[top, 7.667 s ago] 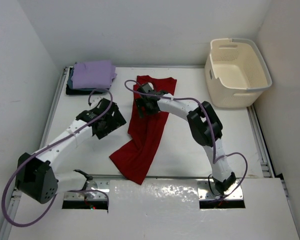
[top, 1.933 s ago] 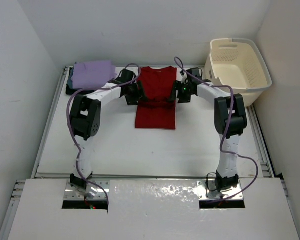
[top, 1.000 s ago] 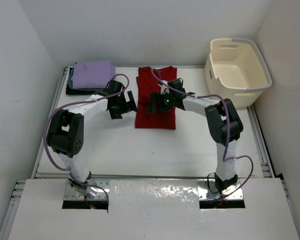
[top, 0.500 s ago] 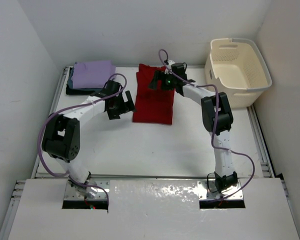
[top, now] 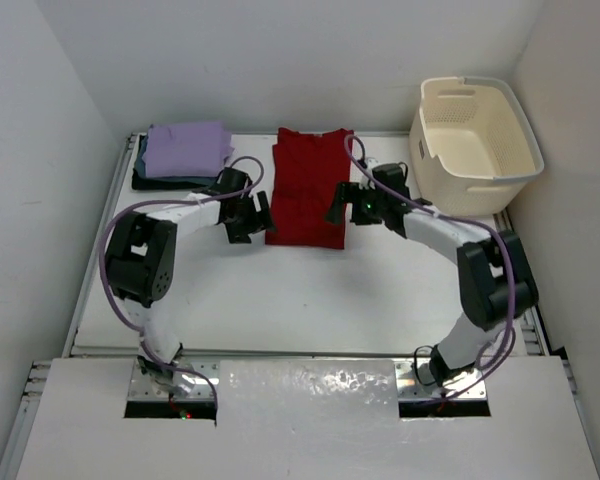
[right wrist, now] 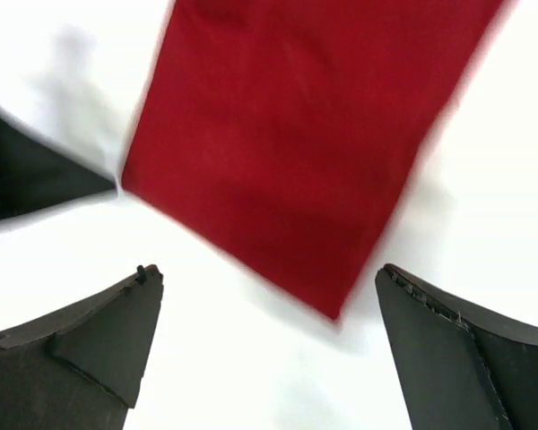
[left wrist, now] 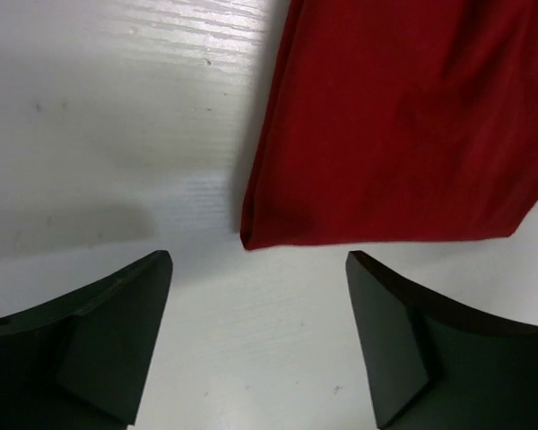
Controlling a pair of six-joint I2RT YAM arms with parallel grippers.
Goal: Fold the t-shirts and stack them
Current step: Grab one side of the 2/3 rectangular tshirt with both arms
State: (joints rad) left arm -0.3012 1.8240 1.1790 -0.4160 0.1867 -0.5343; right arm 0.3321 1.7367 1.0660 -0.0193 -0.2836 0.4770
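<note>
Flanking the red shirt (top: 308, 190), we hold both jaws spread. Pinching only the top layer would undo its fold.

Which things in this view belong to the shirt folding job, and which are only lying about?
Belong to the job:
folded bright red cloth shirt
folded lavender purple cloth shirt
dark folded cloth beneath the lavender one

Only lying about:
cream plastic laundry basket
</note>
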